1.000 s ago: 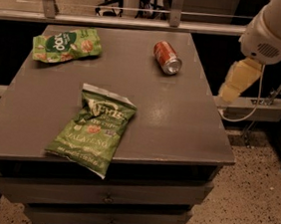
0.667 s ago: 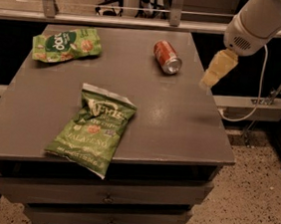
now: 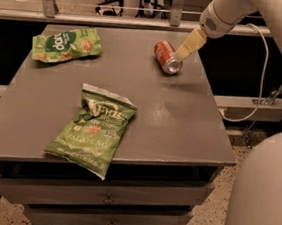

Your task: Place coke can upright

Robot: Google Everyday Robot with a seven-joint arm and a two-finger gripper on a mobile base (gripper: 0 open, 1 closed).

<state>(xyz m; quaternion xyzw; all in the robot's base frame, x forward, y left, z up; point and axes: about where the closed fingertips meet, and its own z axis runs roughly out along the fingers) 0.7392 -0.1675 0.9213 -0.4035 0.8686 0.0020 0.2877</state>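
Observation:
The coke can (image 3: 166, 57) is red-orange with silver ends and lies on its side at the far right of the grey table (image 3: 180, 118), its silver end turned toward the camera. My gripper (image 3: 187, 46) hangs from the white arm at the upper right. Its yellowish tip is just right of the can and slightly above it, close to the can's near end. I cannot tell whether it touches the can.
A green chip bag (image 3: 95, 128) lies at the table's front left, overhanging the front edge. Another green bag (image 3: 66, 44) lies at the far left. A cable (image 3: 260, 71) hangs right of the table. Drawers sit below the tabletop.
The gripper has moved left and in over the table, from well right of the can to right beside it. The can and bags have not moved.

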